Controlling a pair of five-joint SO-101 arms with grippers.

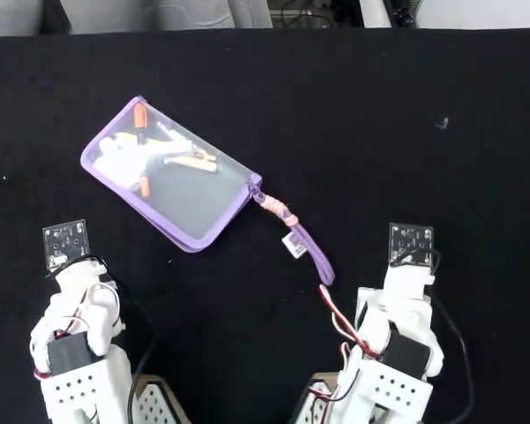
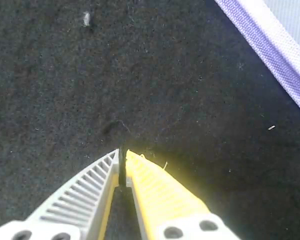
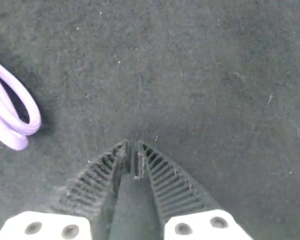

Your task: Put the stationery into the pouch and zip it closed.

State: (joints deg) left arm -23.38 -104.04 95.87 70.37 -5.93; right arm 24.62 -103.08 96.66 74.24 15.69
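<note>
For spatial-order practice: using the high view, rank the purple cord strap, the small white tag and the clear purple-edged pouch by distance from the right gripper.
1. The purple cord strap: nearest, its loop end close beside the right gripper.
2. The small white tag: partway up the strap.
3. The clear purple-edged pouch: farthest, up and to the left.

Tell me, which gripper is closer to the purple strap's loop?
Right. The right gripper sits beside the strap loop; the left gripper is by the pouch edge, farther off.
</note>
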